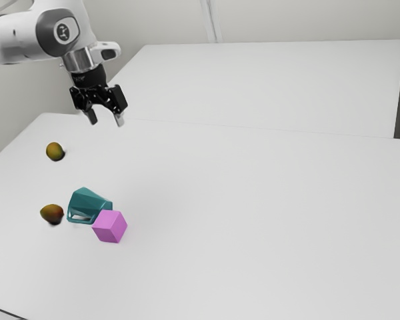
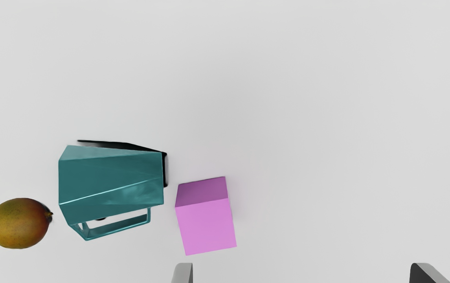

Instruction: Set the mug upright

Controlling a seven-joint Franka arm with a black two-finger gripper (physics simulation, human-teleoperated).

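Mug on its side (teal, faceted), toward the tabletop edge at the exterior view's left, below the gripper, outside its spread jaws

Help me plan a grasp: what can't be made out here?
Glossy teal faceted mug, inside: wrist view, hidden by its walls.
Same mug, one corner: exterior view, behind the matte pink cube.
Grey-tipped fingers, upper parts: wrist view, cut by the bottom edge.
White arm, base: exterior view, cut by the left edge.
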